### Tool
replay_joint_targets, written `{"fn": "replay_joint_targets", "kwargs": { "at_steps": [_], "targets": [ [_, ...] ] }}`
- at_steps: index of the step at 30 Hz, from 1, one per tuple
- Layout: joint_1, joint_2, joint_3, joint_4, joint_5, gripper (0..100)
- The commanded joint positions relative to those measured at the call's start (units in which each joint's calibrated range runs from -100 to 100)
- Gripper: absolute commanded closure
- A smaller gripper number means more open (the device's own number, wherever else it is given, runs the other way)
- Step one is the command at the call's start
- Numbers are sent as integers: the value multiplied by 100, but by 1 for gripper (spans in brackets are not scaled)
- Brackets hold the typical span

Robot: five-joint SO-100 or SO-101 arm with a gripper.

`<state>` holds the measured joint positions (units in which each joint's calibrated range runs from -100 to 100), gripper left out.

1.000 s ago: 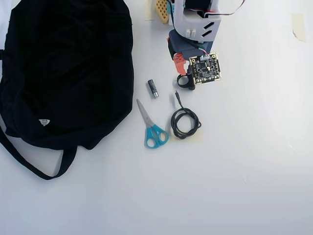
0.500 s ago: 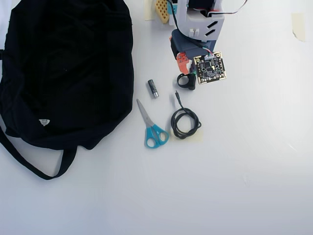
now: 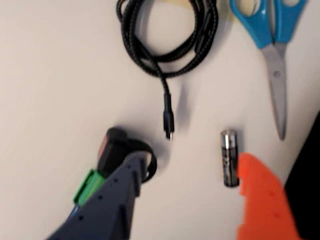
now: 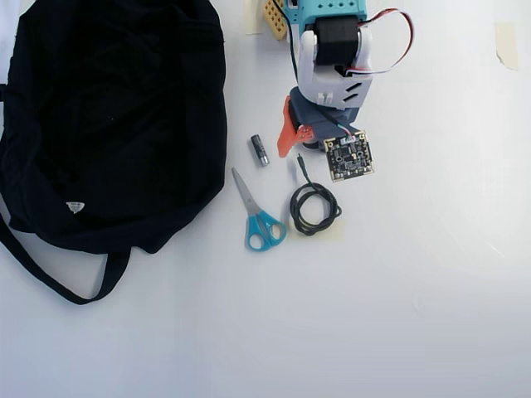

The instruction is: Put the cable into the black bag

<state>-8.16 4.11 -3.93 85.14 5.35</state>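
Fingers (image 3: pixel 192 175) spread apart and holding nothing, plug end of coiled cable (image 4: pixel 312 206) just ahead between them, cable flat on white worktop (image 4: pixel 431 274) beside blue scissors (image 4: pixel 259 217), black bag (image 4: pixel 108 124) well apart at overhead left, battery (image 3: pixel 229 157) by orange finger.

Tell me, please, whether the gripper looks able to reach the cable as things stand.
Probably yes: the open gripper hangs just short of the cable, whose plug end points toward it, with bare table between; the battery lies aside.

A braided black cord coil (image 3: pixel 170 40) looks woven and matt. The big black bag (image 4: pixel 108 124) is soft cloth. Blue-handled scissors (image 3: pixel 272 45) have glossy plastic grips, dull metal blades. The white worktop (image 4: pixel 415 290) is smooth.
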Motion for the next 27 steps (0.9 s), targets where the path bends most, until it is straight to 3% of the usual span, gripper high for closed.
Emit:
{"fn": "replay_joint_targets", "kwargs": {
  "at_steps": [1,17,27],
  "targets": [
    [-89,95,-218,-427,21,70],
    [-97,925,-532,-1167,-52,69],
    [-284,1987,-1673,-1167,-514,69]
  ]
}}
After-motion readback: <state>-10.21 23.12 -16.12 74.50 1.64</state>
